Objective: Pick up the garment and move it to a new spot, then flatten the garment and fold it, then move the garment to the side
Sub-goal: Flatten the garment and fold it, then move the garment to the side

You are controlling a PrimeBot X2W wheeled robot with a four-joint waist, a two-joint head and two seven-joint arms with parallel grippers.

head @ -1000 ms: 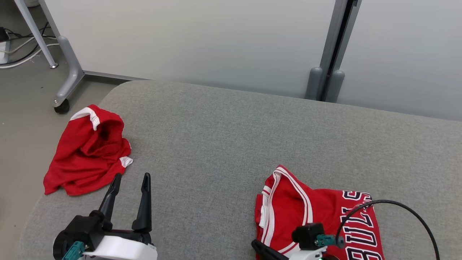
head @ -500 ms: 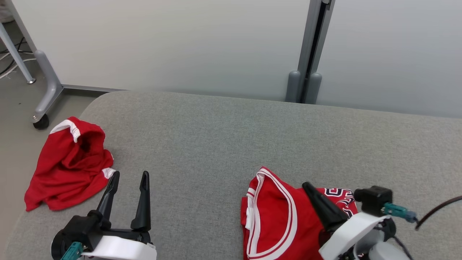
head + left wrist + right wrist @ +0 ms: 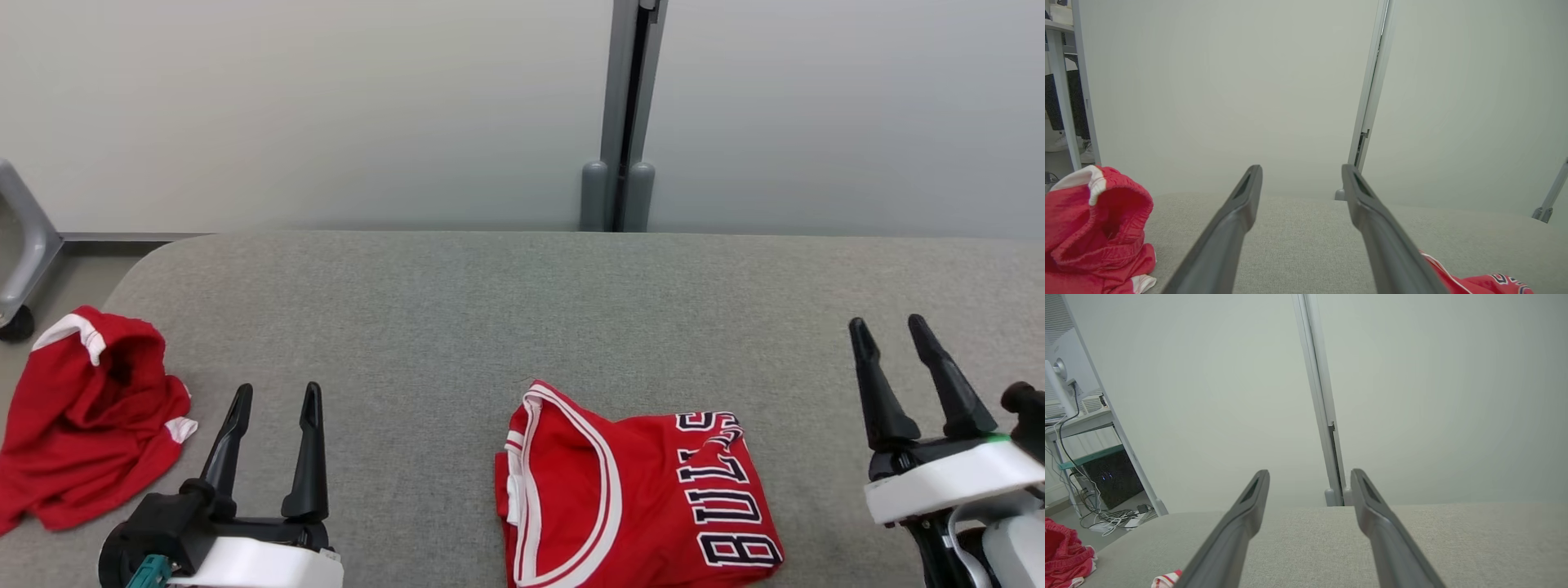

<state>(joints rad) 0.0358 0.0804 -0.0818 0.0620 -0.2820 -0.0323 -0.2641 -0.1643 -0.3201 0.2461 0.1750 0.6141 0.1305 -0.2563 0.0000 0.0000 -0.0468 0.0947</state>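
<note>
A red jersey (image 3: 637, 498) with white trim and black lettering lies folded at the front middle of the grey padded table (image 3: 457, 310); its edge shows in the left wrist view (image 3: 1486, 283). A second red garment (image 3: 82, 425) sits crumpled at the table's left end (image 3: 1090, 228). My left gripper (image 3: 277, 392) stands open between the two, holding nothing (image 3: 1301, 169). To the right of the jersey and apart from it, my right gripper (image 3: 886, 325) is open and empty (image 3: 1309, 473).
A pale partition wall with a grey post (image 3: 624, 122) runs behind the table. A grey caster leg (image 3: 20, 245) stands on the floor at the left. The right wrist view shows a desk with cables (image 3: 1094, 465) beyond the table's left end.
My right gripper has let go of the folded jersey, opened, and swung up to its right. The camera has turned right, shifting everything left in the picture. The left gripper stays as before.
</note>
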